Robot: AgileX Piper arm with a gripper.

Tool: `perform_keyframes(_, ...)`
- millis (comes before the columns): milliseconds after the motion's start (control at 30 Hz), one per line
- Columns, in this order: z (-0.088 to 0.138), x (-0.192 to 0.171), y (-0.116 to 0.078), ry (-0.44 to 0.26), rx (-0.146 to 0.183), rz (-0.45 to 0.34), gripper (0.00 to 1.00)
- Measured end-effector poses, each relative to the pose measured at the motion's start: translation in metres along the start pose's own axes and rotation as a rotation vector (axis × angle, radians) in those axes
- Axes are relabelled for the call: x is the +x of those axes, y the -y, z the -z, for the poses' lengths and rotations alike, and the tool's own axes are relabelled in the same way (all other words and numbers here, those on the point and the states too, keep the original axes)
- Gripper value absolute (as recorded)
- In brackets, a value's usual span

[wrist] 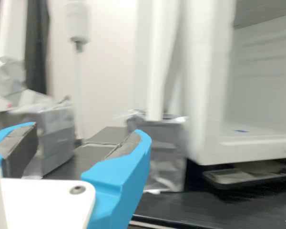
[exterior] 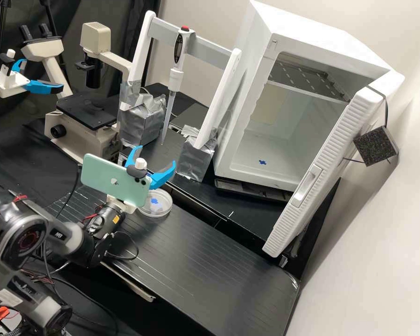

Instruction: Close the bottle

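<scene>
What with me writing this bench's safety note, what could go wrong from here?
If the open gripper dips, it might catch the round dish close by. Pushing forward, it could knock the pipette hanging at the white stand. A wide swing might strike the incubator's open door.

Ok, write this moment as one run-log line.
gripper: open, empty | round dish: on bench | pipette: in stand | white cabinet door: open
</scene>
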Motion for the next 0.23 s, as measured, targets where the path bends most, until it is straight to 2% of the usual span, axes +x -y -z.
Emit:
perform_keyframes(100,-0.002,-0.005,-0.008,0.038,0.022,-0.075,1.00)
perform_keyframes(167,-0.005,-0.007,-0.012,0.053,0.065,-0.101,1.00)
perform_keyframes(233,-0.006,-0.007,-0.014,0.059,0.086,-0.111,1.00)
